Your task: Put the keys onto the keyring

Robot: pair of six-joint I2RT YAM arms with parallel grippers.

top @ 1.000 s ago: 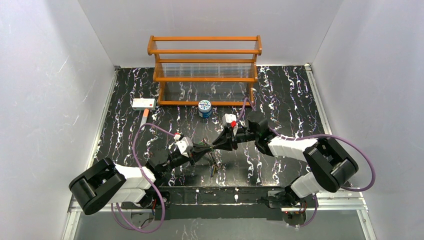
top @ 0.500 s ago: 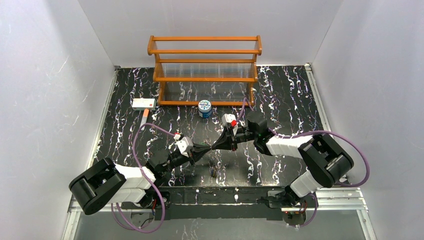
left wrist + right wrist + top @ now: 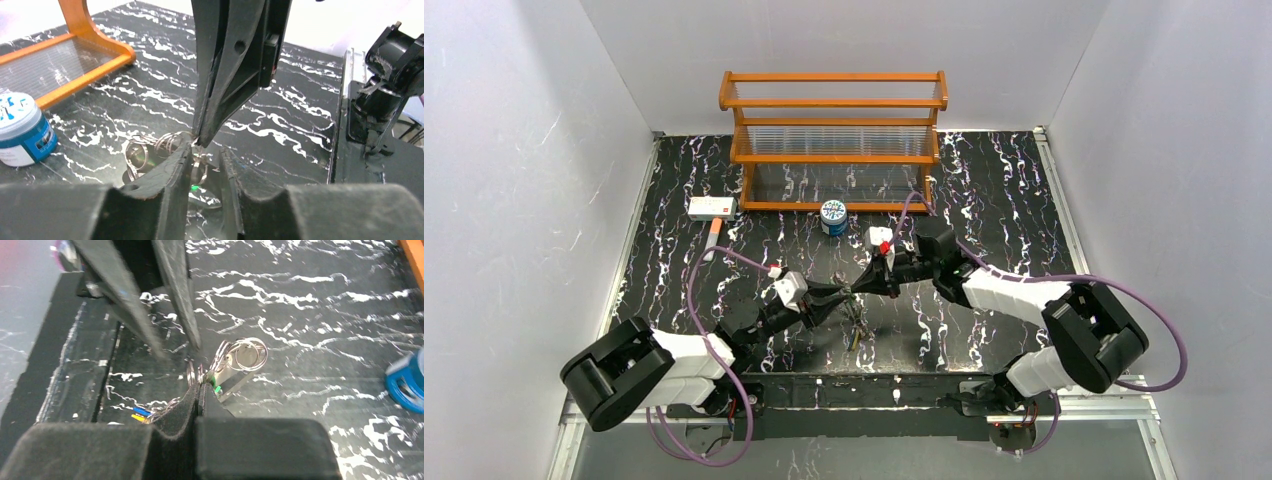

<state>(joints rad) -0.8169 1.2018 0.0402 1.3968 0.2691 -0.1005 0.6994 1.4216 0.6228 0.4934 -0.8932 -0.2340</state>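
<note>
Keyring (image 3: pixel 246 353) and keys (image 3: pixel 142 413) are right in the middle of the table (image 3: pixel 984 200), a little toward its near edge, caught where the two claws meet. The black surface is veined with white and shut in by plain white walls (image 3: pixel 514 150) on three sides. Along the far edge stands an orange wooden rack (image 3: pixel 834 100), well apart from the action. Both arms reach in from the near corners, purple cables looping off them.

The left claw (image 3: pixel 836 294) has its fingers apart with a narrow gap, and thin wire loops sit just beyond the fingertips. The right claw (image 3: pixel 861 287) comes in from the opposite side with its fingers pressed together and the tips right at the wire. Whether they pinch a strand I cannot tell.

A white box (image 3: pixel 712 207) with a red mark lies toward the far left corner, with a small orange-and-white stick (image 3: pixel 714 238) just in front of it. A round blue-and-white can (image 3: pixel 833 216) stands just before the rack, behind the claws and out of their way.

From above, the bunch is only a dark tangle under the fingertips. The right wrist view picks out the round wire loops, a green key head beside its own tips, and blue and yellow heads lower left. The left wrist view shows the right claw's tip touching the loops.
</note>
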